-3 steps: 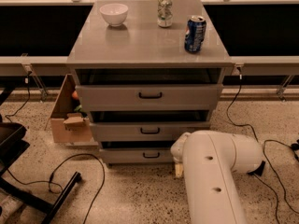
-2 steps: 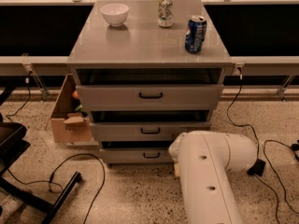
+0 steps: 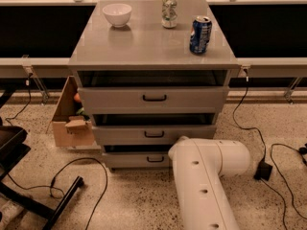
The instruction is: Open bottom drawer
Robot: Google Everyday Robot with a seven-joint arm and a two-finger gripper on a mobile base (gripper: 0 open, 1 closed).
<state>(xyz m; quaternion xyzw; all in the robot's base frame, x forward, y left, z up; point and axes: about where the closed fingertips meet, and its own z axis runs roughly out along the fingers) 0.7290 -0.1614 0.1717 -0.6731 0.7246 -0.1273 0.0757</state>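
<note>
The grey cabinet (image 3: pixel 144 47) has three drawers stacked one above the other. The bottom drawer (image 3: pixel 132 160) is the lowest and shallowest front, with a small black bar handle (image 3: pixel 154 159). A dark gap shows above its front. My white arm (image 3: pixel 206 176) reaches in from the lower right. Its rounded end covers the right part of the bottom drawer front, just right of the handle. My gripper is hidden behind the arm, at that end of the drawer.
A white bowl (image 3: pixel 117 14), a silver can (image 3: pixel 169 11) and a blue can (image 3: pixel 200 34) stand on the cabinet top. An open cardboard box (image 3: pixel 72 121) sits on the floor at its left. Black cables (image 3: pixel 249 123) and a chair base (image 3: pixel 29 195) lie on the floor.
My arm has shifted a little to the left, closer to the bottom drawer's handle. The drawers look unchanged.
</note>
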